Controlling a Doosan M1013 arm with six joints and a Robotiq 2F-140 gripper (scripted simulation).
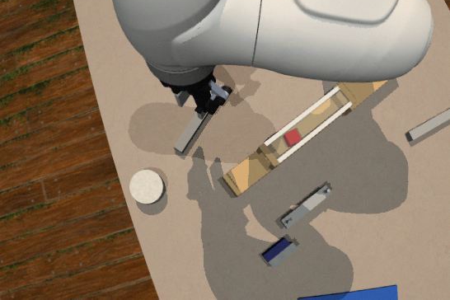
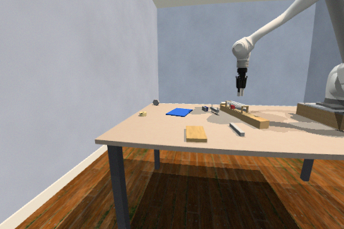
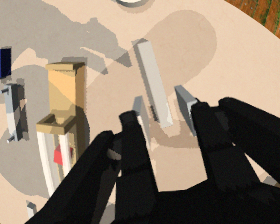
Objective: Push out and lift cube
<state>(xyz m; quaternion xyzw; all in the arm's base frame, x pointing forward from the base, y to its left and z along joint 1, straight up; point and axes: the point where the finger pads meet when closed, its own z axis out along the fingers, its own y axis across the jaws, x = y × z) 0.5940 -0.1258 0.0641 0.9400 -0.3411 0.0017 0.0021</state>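
The black two-finger gripper (image 3: 165, 117) hangs well above the beige surface (image 1: 124, 98), pointing down, with its fingers parted a modest way and nothing between them. In the wrist view the gap between the fingers frames one end of a long grey rectangular bar (image 3: 152, 82) that lies flat on the surface below — the bar is not gripped. From the top view the gripper (image 1: 208, 100) sits over the upper end of that same grey bar (image 1: 190, 132), which runs diagonally down to the left. The exterior view shows the gripper (image 2: 241, 92) clearly off the surface, at the end of the white arm (image 2: 274, 22).

Just beyond the lower end of the bar lies a flat white round disc (image 1: 147, 186), near the surface's edge. To the other side stands the long wooden channel (image 1: 246, 170) with white side rails (image 1: 302, 116), also lying diagonally; the small red cube (image 1: 292, 138) rests inside it, between the rails, nearer the lower-left end of the railed stretch. The far end of the channel is partly hidden under the arm's body.

Further out sit a grey bracket-like piece (image 1: 306, 205), a small blue-and-grey block (image 1: 279, 251), a flat blue sheet (image 1: 350, 293) at the picture's bottom edge, and a second grey bar (image 1: 428, 124) at the right edge. The exterior view adds a flat wooden board (image 2: 196, 133) near the front edge, a small yellow block (image 2: 143, 114) and a dark hexagonal piece (image 2: 155, 102).
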